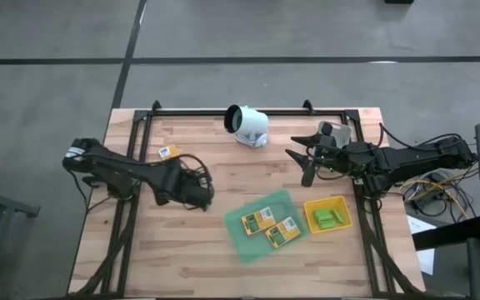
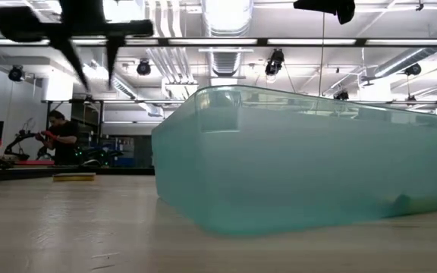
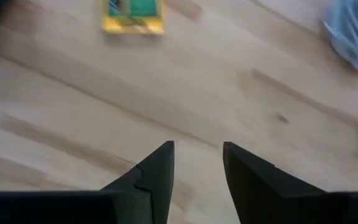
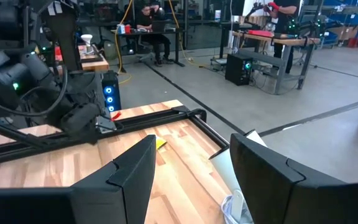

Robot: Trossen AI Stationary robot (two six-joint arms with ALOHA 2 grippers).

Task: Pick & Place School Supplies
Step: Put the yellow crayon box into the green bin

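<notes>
Our left pincer [image 3: 197,171], part open and empty, faces the lone packet [image 3: 133,15] ahead; right pincer [image 4: 191,180] gapes empty.

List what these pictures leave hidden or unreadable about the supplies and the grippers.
- Packets on the green tray: print too small in the high view.
- Green blocks in the yellow tray: count unclear, they merge.
- Low view: the tray wall fills the middle and right, hiding its contents.
- Loose packet: cut off by the left wrist view's edge.
- Left gripper: dark against its arm from above.
</notes>
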